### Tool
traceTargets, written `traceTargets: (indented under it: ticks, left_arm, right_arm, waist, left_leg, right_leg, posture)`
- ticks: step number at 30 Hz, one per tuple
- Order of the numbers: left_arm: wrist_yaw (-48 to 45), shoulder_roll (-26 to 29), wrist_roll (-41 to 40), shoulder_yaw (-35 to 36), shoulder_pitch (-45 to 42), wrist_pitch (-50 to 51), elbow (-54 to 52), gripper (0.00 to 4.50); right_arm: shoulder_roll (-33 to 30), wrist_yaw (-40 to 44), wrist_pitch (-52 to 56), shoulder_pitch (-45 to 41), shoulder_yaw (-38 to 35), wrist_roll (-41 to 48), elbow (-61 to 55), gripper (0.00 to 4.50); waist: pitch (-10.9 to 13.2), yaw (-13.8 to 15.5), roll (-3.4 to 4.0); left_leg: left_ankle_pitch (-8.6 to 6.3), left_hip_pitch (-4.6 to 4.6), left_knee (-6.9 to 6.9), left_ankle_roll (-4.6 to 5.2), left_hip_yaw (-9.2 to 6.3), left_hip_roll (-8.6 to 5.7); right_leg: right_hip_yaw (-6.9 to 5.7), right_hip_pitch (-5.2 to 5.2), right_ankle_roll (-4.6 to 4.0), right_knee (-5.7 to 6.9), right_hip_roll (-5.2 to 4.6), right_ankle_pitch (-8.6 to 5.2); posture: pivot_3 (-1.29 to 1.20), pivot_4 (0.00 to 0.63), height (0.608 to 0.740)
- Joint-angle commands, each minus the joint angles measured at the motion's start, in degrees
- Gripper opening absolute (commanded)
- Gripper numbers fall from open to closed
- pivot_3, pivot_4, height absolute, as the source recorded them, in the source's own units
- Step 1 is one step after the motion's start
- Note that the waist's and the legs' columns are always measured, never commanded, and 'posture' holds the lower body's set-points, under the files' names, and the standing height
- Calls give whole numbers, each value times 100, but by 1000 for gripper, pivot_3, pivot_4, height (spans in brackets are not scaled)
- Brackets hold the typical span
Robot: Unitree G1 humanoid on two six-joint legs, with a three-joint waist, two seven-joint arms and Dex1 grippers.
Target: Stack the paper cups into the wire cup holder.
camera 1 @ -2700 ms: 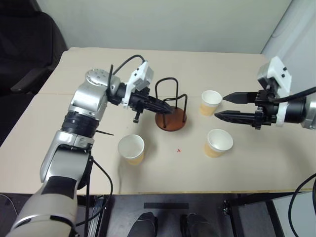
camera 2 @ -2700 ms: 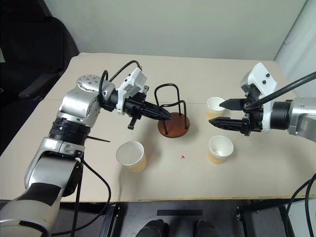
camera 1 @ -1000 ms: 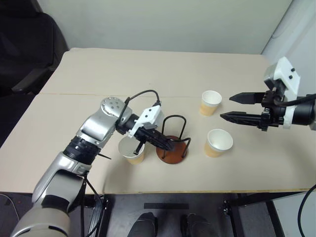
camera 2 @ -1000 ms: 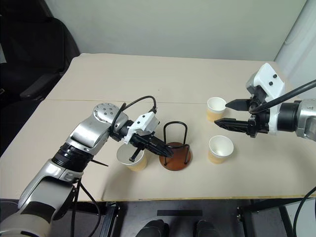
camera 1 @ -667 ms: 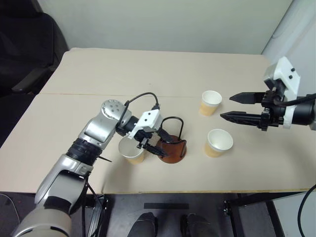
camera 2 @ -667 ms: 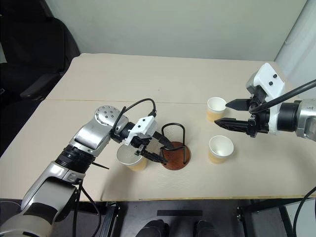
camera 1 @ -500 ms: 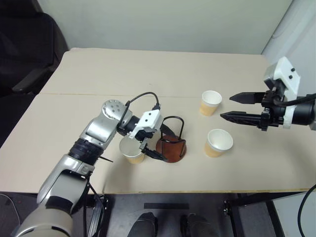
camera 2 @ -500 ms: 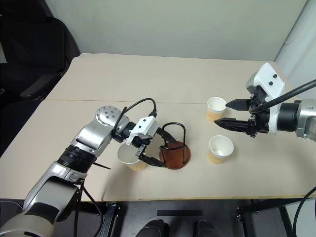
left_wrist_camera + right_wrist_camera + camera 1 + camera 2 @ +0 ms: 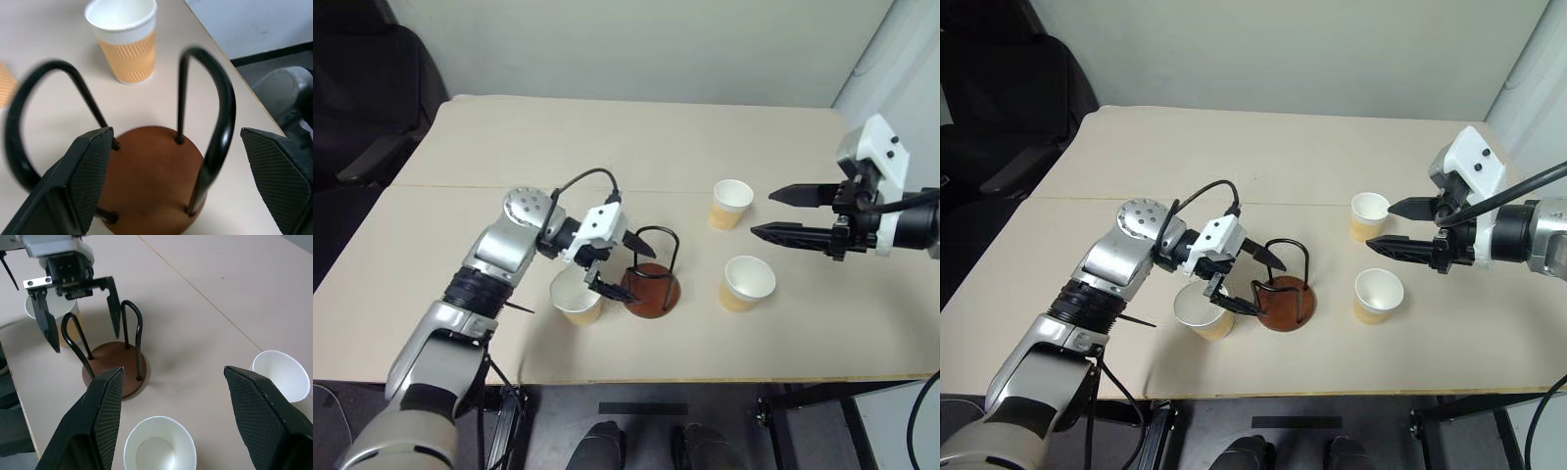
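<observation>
Gaping wide, left gripper (image 9: 1246,279) jaws flank wire cup holder (image 9: 1285,290).

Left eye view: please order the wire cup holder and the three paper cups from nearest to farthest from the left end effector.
1-2. Wire cup holder, just right of the left end effector, and near-left paper cup, just below it: too close to call.
3. Near-right paper cup, to the right.
4. Far paper cup, to the right and farther back.

I see my left gripper (image 9: 619,264) spread wide beside the wire cup holder (image 9: 651,277), one paper cup (image 9: 576,297) under it. My right gripper (image 9: 764,212) hovers open near two more cups (image 9: 731,204) (image 9: 744,282).
</observation>
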Motion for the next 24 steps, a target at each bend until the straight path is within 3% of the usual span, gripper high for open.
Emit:
traceTargets:
  ticks: [1, 24]
  left_arm:
    - [-133, 12, -79, 180, -116, 82, -66, 4474]
    - [-200, 215, -354, 78, -363, 472, -291, 4474]
  right_arm:
    - [-98, 41, -102, -27, -100, 37, -96, 3287]
    - [-146, 57, -101, 48, -142, 82, -110, 3287]
  waist:
    - [0, -1, 0]
    - [0, 3, 0]
  left_leg:
    - [0, 1, 0, 0, 0, 0]
    - [0, 0, 1, 0, 0, 0]
  right_leg:
    - [0, 0, 0, 0, 0, 0]
    - [0, 0, 0, 0, 0, 0]
  posture:
    - [0, 150, 740]
    - [0, 150, 740]
